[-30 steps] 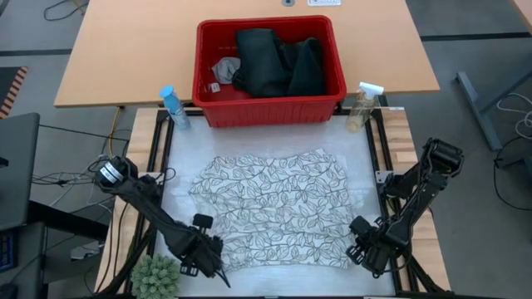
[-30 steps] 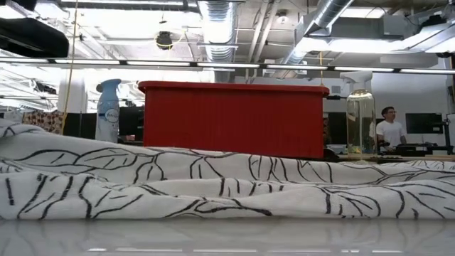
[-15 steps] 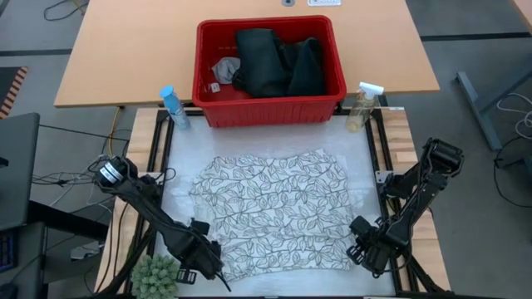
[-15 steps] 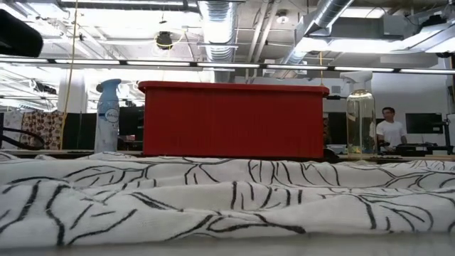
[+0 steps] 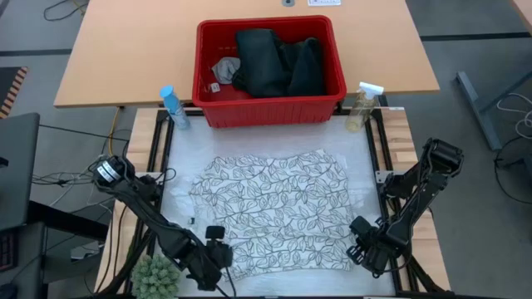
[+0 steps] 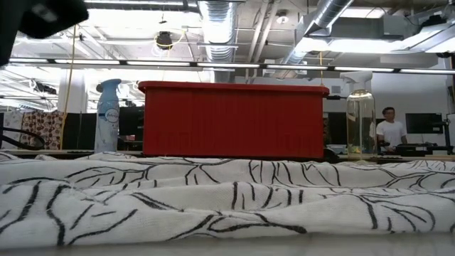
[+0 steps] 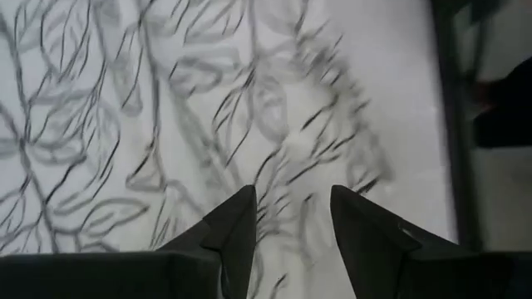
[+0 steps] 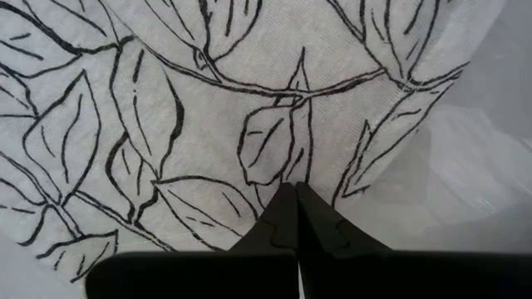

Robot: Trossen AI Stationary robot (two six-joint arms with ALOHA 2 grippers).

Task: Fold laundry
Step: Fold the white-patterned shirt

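Lying spread and mostly flat on the desk (image 5: 179,141), the white cloth with grey leaf print (image 5: 270,208) occupied the middle of the work area, with low wrinkles visible across it in the low view. Jeans (image 5: 274,62) and a small grey cloth (image 5: 224,68) sat in the red basket (image 5: 270,112) beyond it.

Left tool (image 5: 218,256): at the cloth's near left corner, fingers (image 7: 237,228) parted, nothing between them; cloth lay just beyond the tips. Right tool (image 5: 360,242): at the near right corner, fingers pressed together over the hem; whether fabric was pinched between them could not be told.

Handling judgement: thin, light, limp fabric. It would likely drape and sag when lifted, and drag or bunch if pulled from one point only. Not fragile. The smooth desk cover probably lets it slide easily.

Suggested hold: both near corners, pinched at the hem, lifted evenly so the edge stays straight for folding toward the basket side.
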